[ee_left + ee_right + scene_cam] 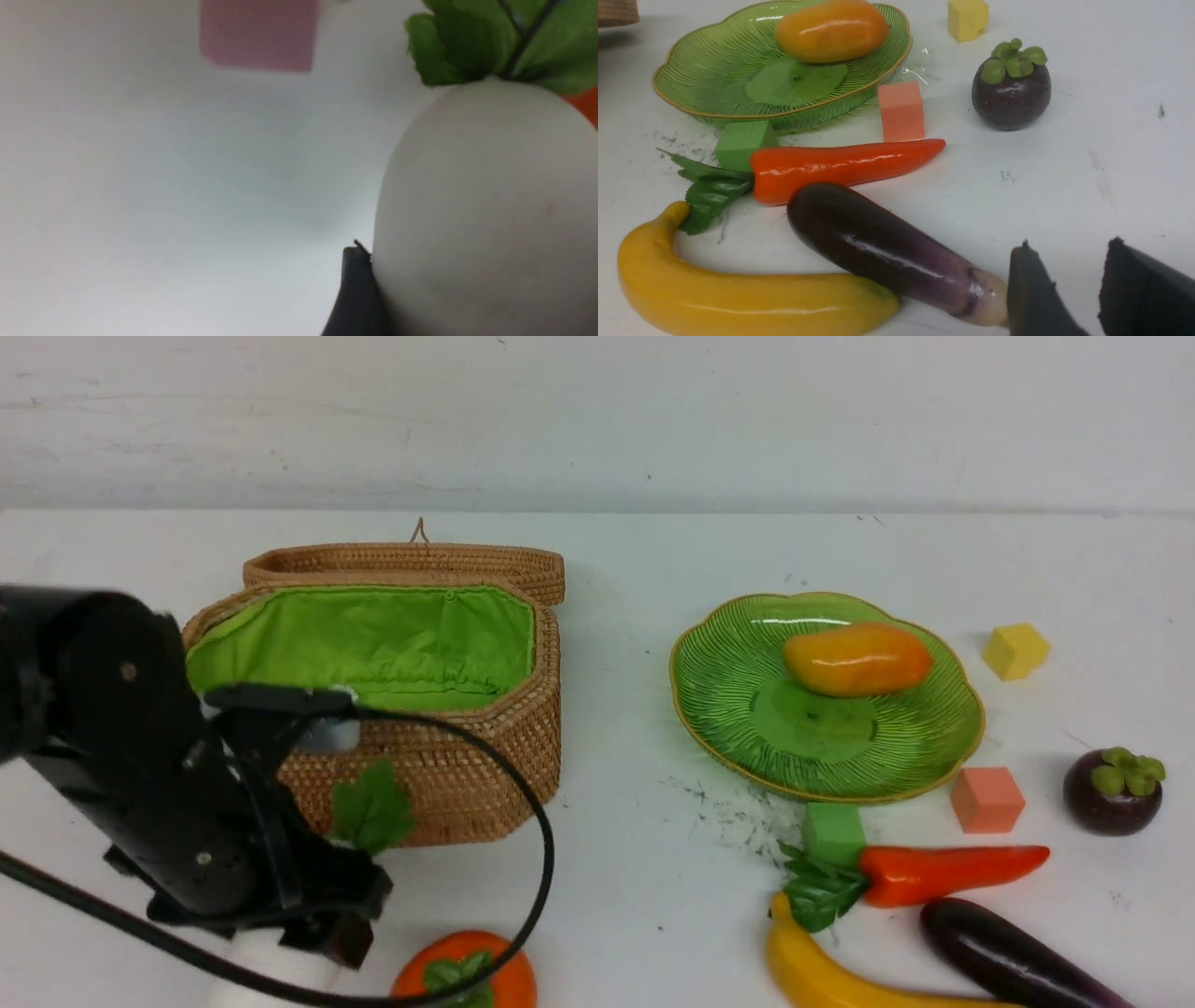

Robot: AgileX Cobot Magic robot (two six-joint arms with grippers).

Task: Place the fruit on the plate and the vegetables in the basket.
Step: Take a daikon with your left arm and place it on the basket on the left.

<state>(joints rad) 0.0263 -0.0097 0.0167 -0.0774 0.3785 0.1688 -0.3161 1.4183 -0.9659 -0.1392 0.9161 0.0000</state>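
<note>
Front view puts the left arm low at the near-left of the table (635, 859), in front of the basket (448, 747), whose lid lies open and whose green lining shows nothing inside. Left wrist view has one of the left fingers (357, 289) pressed against the side of the radish (486, 210). The other is out of sight, but the radish is clamped, not merely touched. The right fingers (1034, 289) stand apart with nothing between them, just beside the pale end of the eggplant (878, 247).

Risks, as I judge them:
- The radish is smooth and rounded, so a poor hold could let it slip and roll into the persimmon (465, 975) close by.
- The cable loop (537, 859) hanging before the basket might snag.
- A nudge to the eggplant would shove the banana (738, 298) lying against it.

Count:
- Four fruit: the mango (857, 659) on the plate (738, 691), and the persimmon, banana and mangosteen (1113, 791) on the table.
- Three vegetables: radish, eggplant and pepper (943, 873), none in the basket.
- One plate and one basket.
- Three foam cubes: yellow (1015, 651), salmon (987, 799) and green (834, 831).
- One blurred pink block (259, 35).
</note>
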